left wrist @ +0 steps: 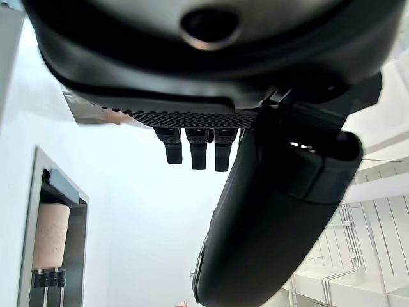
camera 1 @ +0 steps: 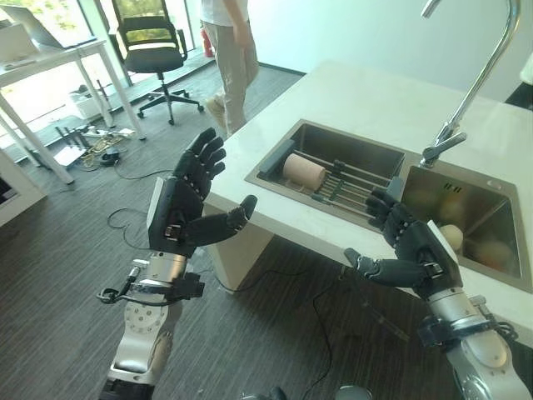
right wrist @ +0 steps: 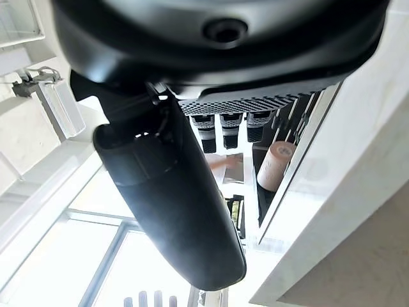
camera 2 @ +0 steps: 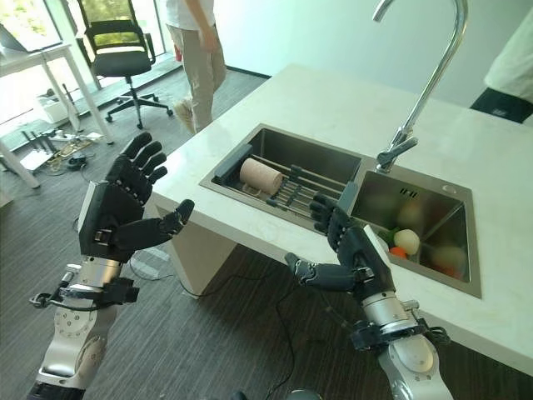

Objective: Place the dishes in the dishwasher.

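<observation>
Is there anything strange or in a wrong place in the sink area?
No. A beige mug lies on its side on the rack across the left basin of the sink, a usual place for it. Both hands, left and right, are open and hold nothing.

White counter point(camera 1: 358, 108): sink point(camera 1: 500, 275) set in, faucet point(camera 1: 466, 92) behind.

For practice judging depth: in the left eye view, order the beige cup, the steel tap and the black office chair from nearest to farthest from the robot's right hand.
1. Beige cylindrical cup, lying on the sink rack, left of the right hand.
2. Curved steel tap, behind the sink.
3. Black office chair, far across the floor.
</observation>
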Available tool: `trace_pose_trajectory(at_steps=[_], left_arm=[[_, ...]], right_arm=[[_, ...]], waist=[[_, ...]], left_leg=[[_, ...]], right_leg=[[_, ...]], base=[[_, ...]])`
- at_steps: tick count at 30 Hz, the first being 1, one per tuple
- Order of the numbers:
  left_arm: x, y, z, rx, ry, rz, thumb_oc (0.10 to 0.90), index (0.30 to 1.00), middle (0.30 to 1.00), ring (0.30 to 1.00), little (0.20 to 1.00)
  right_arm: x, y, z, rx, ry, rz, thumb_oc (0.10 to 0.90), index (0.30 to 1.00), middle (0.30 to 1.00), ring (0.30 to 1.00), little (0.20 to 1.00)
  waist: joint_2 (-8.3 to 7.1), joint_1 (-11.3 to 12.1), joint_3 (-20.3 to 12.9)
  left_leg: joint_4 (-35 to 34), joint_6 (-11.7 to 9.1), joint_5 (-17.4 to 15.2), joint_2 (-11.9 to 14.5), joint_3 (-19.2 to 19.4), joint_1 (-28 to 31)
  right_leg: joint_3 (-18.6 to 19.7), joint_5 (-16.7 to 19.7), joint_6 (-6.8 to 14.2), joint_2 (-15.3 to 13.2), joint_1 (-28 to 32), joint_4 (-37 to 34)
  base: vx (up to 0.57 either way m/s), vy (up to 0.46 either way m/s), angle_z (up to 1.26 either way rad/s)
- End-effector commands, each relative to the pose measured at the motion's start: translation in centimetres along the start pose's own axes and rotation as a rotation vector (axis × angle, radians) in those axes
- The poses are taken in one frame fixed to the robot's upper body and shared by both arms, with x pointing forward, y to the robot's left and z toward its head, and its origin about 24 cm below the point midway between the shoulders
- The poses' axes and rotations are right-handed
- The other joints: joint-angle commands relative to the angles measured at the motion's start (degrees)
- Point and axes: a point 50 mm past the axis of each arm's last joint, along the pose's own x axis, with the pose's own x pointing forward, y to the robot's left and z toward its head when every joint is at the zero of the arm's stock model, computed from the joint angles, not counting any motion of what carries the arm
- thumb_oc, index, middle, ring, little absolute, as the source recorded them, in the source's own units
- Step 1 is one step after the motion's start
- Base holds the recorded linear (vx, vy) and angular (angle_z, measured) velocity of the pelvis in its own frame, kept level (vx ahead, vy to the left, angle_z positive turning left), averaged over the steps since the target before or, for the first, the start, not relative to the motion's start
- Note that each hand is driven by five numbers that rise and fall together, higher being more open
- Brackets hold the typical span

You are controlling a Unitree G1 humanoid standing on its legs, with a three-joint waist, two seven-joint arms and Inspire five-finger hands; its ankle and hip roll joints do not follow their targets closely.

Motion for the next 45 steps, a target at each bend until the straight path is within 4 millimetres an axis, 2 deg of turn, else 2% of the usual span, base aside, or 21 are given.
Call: trace_pose_trajectory(at_steps=[1,2,3,5,6,7,9,10,11,12,13,14,17,18,19,21,23,26,31,36,45], left_arm=[[1.4,-1.2,4.6,0.031,-0.240,-0.096,0.800,0.900,0.900,0.900,0.900],[1.4,-1.2,4.6,0.031,-0.240,-0.096,0.800,0.900,0.900,0.900,0.900],[1.0,-2.4,5.0,0.025,-0.273,-0.152,0.800,0.900,0.900,0.900,0.900],[1.4,-2.6,4.9,-0.019,-0.261,-0.149,0.800,0.900,0.900,0.900,0.900],[1.4,-2.5,5.0,-0.042,-0.259,-0.128,0.800,0.900,0.900,0.900,0.900],[1.4,-2.4,5.1,-0.046,-0.265,-0.122,0.800,0.900,0.900,0.900,0.900],[1.0,-2.1,5.6,-0.048,-0.290,-0.110,0.800,0.900,0.900,0.900,0.900],[0.9,-2.1,5.8,-0.055,-0.302,-0.107,0.800,0.900,0.900,0.900,0.900],[0.9,-2.1,5.9,-0.063,-0.316,-0.102,0.800,0.900,0.900,0.900,0.900],[0.9,-2.2,6.2,-0.071,-0.336,-0.104,0.800,0.900,0.900,0.900,0.900],[0.8,-2.3,6.3,-0.065,-0.349,-0.108,0.800,0.900,0.900,0.900,0.900],[0.8,-2.4,6.3,-0.059,-0.355,-0.111,0.800,0.900,0.900,0.900,0.900],[0.8,-2.4,6.3,-0.059,-0.355,-0.111,0.800,0.900,0.900,0.900,0.900],[0.3,-1.4,7.4,-0.033,-0.409,-0.087,0.800,0.900,0.900,0.900,0.900],[0.4,-1.3,7.4,-0.034,-0.417,-0.076,0.800,0.900,0.900,0.900,0.900],[0.5,-1.3,7.5,-0.034,-0.427,-0.070,0.800,0.900,0.900,0.900,0.900],[0.7,-1.7,7.6,-0.022,-0.428,-0.105,0.800,0.900,0.900,0.900,0.900],[1.1,-2.1,7.8,-0.040,-0.423,-0.147,0.800,0.900,0.900,0.900,0.900],[1.1,-2.6,8.1,-0.051,-0.427,-0.145,0.800,0.900,0.900,0.900,0.900],[1.0,-2.8,8.0,-0.038,-0.417,-0.145,0.800,0.900,0.900,0.900,0.900],[1.0,-2.8,8.0,0.134,-0.403,-0.190,0.800,0.900,0.900,0.900,0.900]], right_arm=[[1.9,-2.1,4.8,-0.099,-0.269,-0.051,0.800,0.900,0.900,0.900,0.900],[1.9,-2.1,4.8,-0.099,-0.269,-0.051,0.800,0.900,0.900,0.900,0.900],[1.7,-2.0,4.8,-0.096,-0.290,-0.104,0.800,0.900,0.900,0.900,0.900],[2.1,-2.1,4.5,-0.082,-0.290,-0.138,0.800,0.900,0.900,0.900,0.900],[2.7,-1.6,4.6,-0.077,-0.297,-0.129,0.800,0.900,0.900,0.900,0.900],[2.6,-1.4,4.6,-0.081,-0.302,-0.126,0.800,0.900,0.900,0.900,0.900],[2.0,-1.5,4.8,-0.083,-0.309,-0.128,0.800,0.900,0.900,0.900,0.900],[1.8,-1.6,4.8,-0.088,-0.313,-0.131,0.800,0.900,0.900,0.900,0.900],[1.8,-1.7,5.1,-0.095,-0.323,-0.127,0.800,0.900,0.900,0.900,0.900],[2.0,-1.7,5.5,-0.096,-0.343,-0.106,0.800,0.900,0.900,0.900,0.900],[2.1,-1.6,5.7,-0.092,-0.357,-0.091,0.800,0.900,0.900,0.900,0.900],[2.2,-1.6,5.9,-0.089,-0.363,-0.086,0.800,0.900,0.900,0.900,0.900],[2.2,-1.6,5.9,-0.089,-0.363,-0.086,0.800,0.900,0.900,0.900,0.900],[2.4,-1.3,7.0,-0.021,-0.421,-0.024,0.800,0.900,0.900,0.900,0.900],[2.6,-1.0,7.0,-0.024,-0.422,-0.009,0.800,0.900,0.900,0.900,0.900],[3.0,-0.9,7.2,-0.028,-0.420,0.011,0.800,0.900,0.900,0.900,0.900],[2.6,-1.2,7.3,-0.024,-0.408,0.000,0.800,0.900,0.900,0.900,0.900],[2.1,-1.3,7.1,0.009,-0.390,-0.013,0.800,0.900,0.900,0.900,0.900],[1.9,-0.1,6.4,0.006,-0.367,0.004,0.800,0.900,0.900,0.900,0.900],[1.8,-0.2,6.5,-0.002,-0.366,0.006,0.800,0.900,0.900,0.900,0.900],[1.8,-0.8,6.8,-0.015,-0.374,-0.028,0.800,0.900,0.900,0.900,0.900]], waist=[[-3.64,0.64,-2.25],[-3.64,0.64,-2.25],[-5.64,-0.55,-1.95],[-5.08,-0.66,-3.21],[-4.44,-0.32,-4.61],[-4.02,-0.36,-4.96],[-3.05,-0.60,-5.30],[-3.16,-0.56,-5.18],[-4.06,-0.36,-4.85],[-4.52,0.03,-3.91],[-4.64,0.40,-3.31],[-5.07,0.54,-3.27],[-5.01,0.48,-3.43],[-2.57,1.57,-1.96],[-2.23,2.11,-1.95],[-2.40,2.31,-2.71],[-2.14,1.17,-3.92],[-2.21,0.28,-5.08],[-2.43,-0.08,-5.29],[-2.98,0.21,-5.49],[-3.17,1.10,-6.22]], left_leg=[[-0.14,-0.57,-0.62,3.62,-4.03,0.04],[-0.14,-0.57,-0.62,3.62,-4.03,0.04],[-0.14,-0.06,-4.19,1.42,-2.98,3.04],[-0.14,0.06,-6.44,1.88,-2.36,5.95],[-0.14,-0.51,-6.27,2.26,-1.35,8.30],[-0.14,-1.28,-4.40,2.83,-0.75,9.37],[-0.14,-4.48,5.27,5.25,1.14,11.25],[-0.14,-5.81,9.71,6.11,2.32,11.67],[0.79,-7.46,15.34,5.96,3.45,12.62],[9.35,-8.93,17.54,7.56,2.51,8.93],[13.58,-9.26,18.63,8.38,0.67,5.51],[14.66,-8.86,18.70,8.49,0.33,3.50],[14.83,-8.86,18.64,8.55,0.26,3.23],[-0.14,-5.35,9.19,8.32,-7.56,-3.17],[-0.14,-5.46,11.46,7.25,-10.69,-4.45],[-0.14,-4.39,5.56,5.44,-13.01,-4.23],[-0.14,-4.13,2.23,5.64,-11.82,-2.28],[-0.14,-3.47,0.78,5.02,-10.34,-0.92],[-0.14,-2.19,-0.41,4.30,-8.82,-0.25],[-0.14,-1.39,-1.38,4.18,-9.04,-0.62],[-0.14,-1.10,-1.81,3.90,-10.40,-1.69]], right_leg=[[-4.27,5.44,3.56,4.91,3.38,-23.48],[-4.27,5.44,3.56,4.91,3.38,-23.48],[-3.16,9.05,5.08,1.28,-4.84,-23.48],[-2.34,6.75,5.00,1.50,-4.38,-23.48],[-2.39,5.71,4.04,1.98,-3.31,-23.48],[-2.48,5.10,3.38,2.41,-2.83,-23.48],[-2.86,3.37,1.60,3.69,-1.48,-23.48],[-2.68,2.57,0.80,3.85,-0.70,-23.48],[-1.95,1.78,0.00,3.37,0.37,-23.48],[-0.85,0.78,-1.35,3.70,1.78,-23.48],[0.11,0.45,-1.94,4.08,2.67,-23.48],[0.70,0.49,-2.09,3.86,2.76,-23.48],[0.63,0.50,-2.10,3.90,2.60,-23.48],[8.19,-1.26,0.21,7.28,4.73,-23.48],[10.20,-1.54,-0.02,7.93,4.89,-23.48],[11.61,-1.49,0.59,7.24,4.22,-23.48],[11.22,-1.34,1.44,6.32,3.95,-23.48],[11.68,-1.01,2.11,5.64,3.75,-23.48],[13.43,-0.51,2.80,5.41,3.24,-23.48],[13.24,-0.40,3.34,5.06,2.88,-23.48],[11.59,-0.81,3.43,4.77,2.61,-23.48]], base=[[0.22,-0.062,-1.55],[0.36,-0.211,-1.01],[0.41,-0.266,-0.34],[0.60,-0.496,0.48],[0.54,-0.475,0.37],[0.45,-0.346,-0.14],[0.28,-0.228,-0.39],[0.26,-0.225,-0.09],[0.25,-0.247,-0.07],[0.21,-0.211,-0.19],[0.11,-0.135,-0.38],[0.04,-0.043,-0.56],[0.12,0.152,-0.45],[0.43,0.540,-0.12],[0.46,0.624,-0.06],[0.14,0.226,-1.14],[0.18,0.215,-1.34],[0.19,0.195,-0.28],[0.09,0.130,-0.33],[0.01,0.038,-0.01],[-0.02,-0.019,0.10]])
